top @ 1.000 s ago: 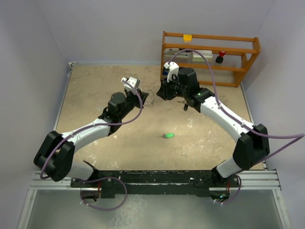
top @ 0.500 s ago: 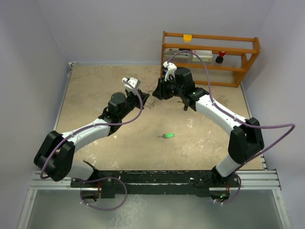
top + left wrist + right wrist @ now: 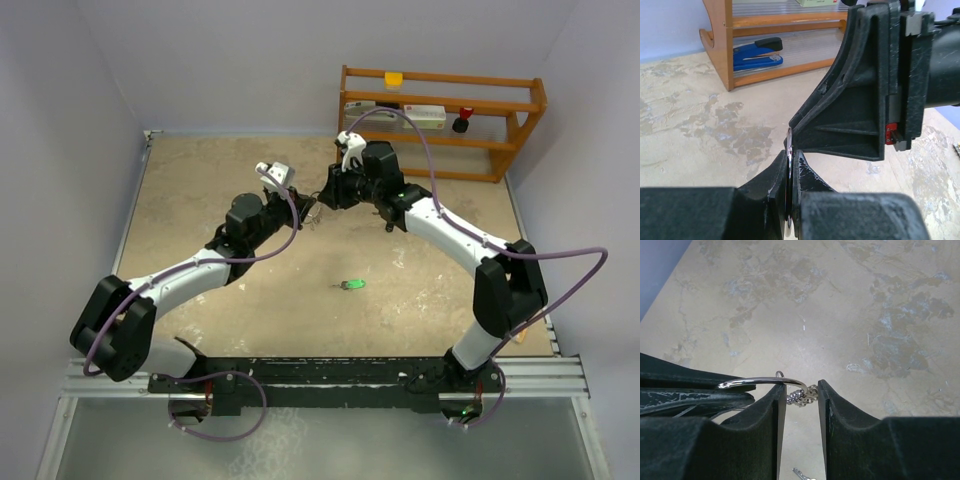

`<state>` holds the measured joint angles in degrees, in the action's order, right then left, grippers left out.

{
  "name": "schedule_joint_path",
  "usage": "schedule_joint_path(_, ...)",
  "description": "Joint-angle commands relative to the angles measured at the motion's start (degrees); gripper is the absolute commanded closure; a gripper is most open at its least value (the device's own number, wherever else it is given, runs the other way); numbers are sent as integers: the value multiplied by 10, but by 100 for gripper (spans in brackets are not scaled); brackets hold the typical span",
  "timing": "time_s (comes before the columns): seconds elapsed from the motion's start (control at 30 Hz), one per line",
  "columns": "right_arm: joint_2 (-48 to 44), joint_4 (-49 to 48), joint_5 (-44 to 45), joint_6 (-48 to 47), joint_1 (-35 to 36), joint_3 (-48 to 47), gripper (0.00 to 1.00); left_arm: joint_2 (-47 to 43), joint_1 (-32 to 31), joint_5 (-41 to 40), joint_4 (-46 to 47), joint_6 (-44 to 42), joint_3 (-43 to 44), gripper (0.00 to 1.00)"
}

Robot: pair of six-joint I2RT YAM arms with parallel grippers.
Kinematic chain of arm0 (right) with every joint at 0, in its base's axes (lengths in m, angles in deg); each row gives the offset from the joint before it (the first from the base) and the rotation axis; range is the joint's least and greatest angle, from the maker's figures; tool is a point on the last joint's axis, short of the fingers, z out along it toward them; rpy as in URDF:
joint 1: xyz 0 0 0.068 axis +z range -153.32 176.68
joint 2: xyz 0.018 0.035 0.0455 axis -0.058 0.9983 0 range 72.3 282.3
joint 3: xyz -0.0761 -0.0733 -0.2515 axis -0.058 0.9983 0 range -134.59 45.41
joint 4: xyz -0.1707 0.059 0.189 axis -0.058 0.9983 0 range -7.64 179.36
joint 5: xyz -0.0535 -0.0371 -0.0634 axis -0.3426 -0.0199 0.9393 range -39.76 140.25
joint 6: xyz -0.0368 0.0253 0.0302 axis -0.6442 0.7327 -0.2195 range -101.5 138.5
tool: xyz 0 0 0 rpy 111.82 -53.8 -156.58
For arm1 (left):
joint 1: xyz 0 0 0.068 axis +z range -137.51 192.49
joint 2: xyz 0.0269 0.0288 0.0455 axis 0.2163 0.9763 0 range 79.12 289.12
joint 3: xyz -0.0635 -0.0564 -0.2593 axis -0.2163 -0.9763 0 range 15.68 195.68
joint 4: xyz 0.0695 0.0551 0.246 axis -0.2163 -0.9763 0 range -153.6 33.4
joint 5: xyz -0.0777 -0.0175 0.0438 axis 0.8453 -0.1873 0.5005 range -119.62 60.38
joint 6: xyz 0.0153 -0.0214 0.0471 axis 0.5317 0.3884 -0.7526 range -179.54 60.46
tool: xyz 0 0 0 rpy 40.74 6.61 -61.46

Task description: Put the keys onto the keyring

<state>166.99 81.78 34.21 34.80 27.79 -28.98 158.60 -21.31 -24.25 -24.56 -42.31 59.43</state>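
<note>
L end effector (image 3: 790, 162): clamped shut on keyring (image 3: 788, 175), ring edge-on above table (image 3: 200, 200)
R end effector (image 3: 800, 390): jaws apart, straddling ring rim + small chain bit (image 3: 799, 397), tip-to-tip w/ L
Green key (image 3: 350, 285): flat on table, well apart from both, nearer arm bases

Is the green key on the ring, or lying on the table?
Off the ring. The green key lies alone on the table, far from the keyring pinched in the left gripper.
</note>
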Motion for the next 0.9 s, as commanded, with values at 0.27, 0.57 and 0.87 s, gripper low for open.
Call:
schedule_joint_path(0.27, 6, -62, -12, -32, 1, -7, 68, -32, 0, 34, 39, 31, 31, 100)
schedule_joint_path(0.57, -17, -132, -14, -62, 1, 42, 67, -33, 0, 44, 37, 50, 42, 100)
schedule_joint_path(0.87, -45, -206, -24, -71, 1, 96, 67, -24, 1, 53, 31, 64, 52, 100)
